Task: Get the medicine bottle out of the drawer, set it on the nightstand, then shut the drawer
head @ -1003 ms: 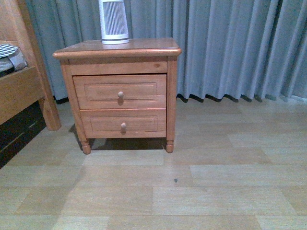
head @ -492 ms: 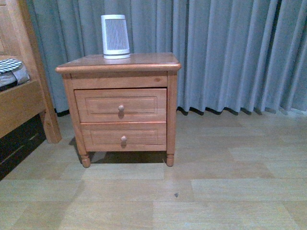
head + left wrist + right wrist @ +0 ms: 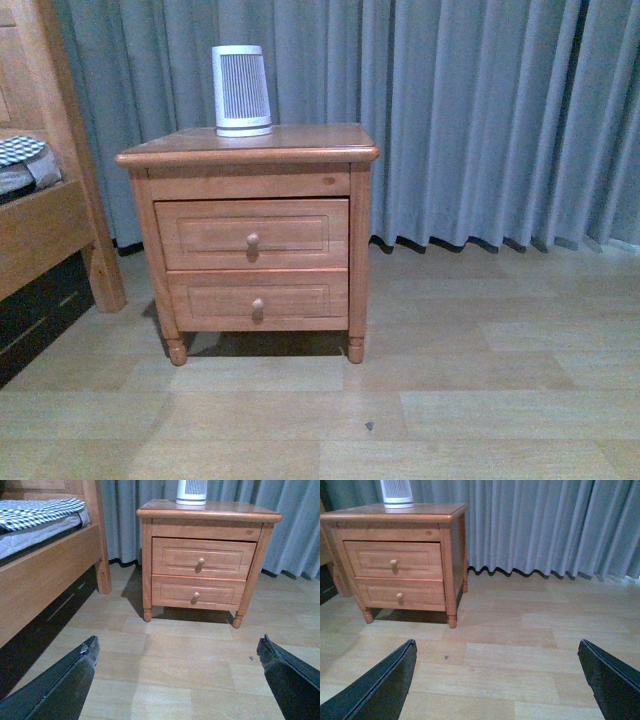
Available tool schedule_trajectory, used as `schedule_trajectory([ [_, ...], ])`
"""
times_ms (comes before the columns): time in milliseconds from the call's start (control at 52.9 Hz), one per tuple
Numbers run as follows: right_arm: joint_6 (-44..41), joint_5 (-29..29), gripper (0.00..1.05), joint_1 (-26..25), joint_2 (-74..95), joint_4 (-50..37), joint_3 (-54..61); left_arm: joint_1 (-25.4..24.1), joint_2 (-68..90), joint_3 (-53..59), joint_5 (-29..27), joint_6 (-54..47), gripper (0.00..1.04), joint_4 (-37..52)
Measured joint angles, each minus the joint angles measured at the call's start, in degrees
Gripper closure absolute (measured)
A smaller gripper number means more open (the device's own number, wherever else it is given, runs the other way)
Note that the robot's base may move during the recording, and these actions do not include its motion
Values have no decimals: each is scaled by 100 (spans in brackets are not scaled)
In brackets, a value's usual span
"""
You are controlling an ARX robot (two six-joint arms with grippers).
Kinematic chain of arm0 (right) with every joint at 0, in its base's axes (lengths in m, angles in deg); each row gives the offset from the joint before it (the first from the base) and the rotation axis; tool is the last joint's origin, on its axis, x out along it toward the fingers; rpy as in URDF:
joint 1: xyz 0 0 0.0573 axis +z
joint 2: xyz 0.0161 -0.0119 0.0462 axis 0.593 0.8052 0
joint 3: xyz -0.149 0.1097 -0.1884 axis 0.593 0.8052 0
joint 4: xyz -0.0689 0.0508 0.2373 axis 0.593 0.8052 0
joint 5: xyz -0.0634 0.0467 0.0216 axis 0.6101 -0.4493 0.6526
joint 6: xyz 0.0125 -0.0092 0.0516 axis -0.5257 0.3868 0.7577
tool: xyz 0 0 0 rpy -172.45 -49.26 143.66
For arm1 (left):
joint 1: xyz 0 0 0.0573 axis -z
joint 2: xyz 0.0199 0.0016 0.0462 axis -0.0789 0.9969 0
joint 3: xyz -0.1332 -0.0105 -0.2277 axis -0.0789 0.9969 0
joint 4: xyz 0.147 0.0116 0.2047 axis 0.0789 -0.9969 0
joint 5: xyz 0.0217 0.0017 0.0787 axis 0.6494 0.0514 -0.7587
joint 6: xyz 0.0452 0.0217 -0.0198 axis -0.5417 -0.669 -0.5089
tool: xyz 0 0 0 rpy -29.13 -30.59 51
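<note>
My left jaws and right jaws both stand wide open and empty, well short of the nightstand [image 3: 250, 150]. The bottle is out of sight; I judge it lies inside the upper drawer [image 3: 200, 232], which is shut. I should close squarely on its round knob [image 3: 252, 240] and pull straight out. The bed frame [image 3: 60, 225] crowds the left, while bare floor [image 3: 480, 380] on the right gives room.

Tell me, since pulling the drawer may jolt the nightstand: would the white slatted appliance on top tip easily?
Probably not: the appliance is wider at its base and stands upright on the nightstand. It looks like plastic, so likely light; a jolt might slide it.
</note>
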Motion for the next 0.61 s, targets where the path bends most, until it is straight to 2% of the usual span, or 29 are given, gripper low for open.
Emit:
schedule_trajectory([
  [605,0,0,7,0,0,0,0,0,0,0,0,0,7,0],
])
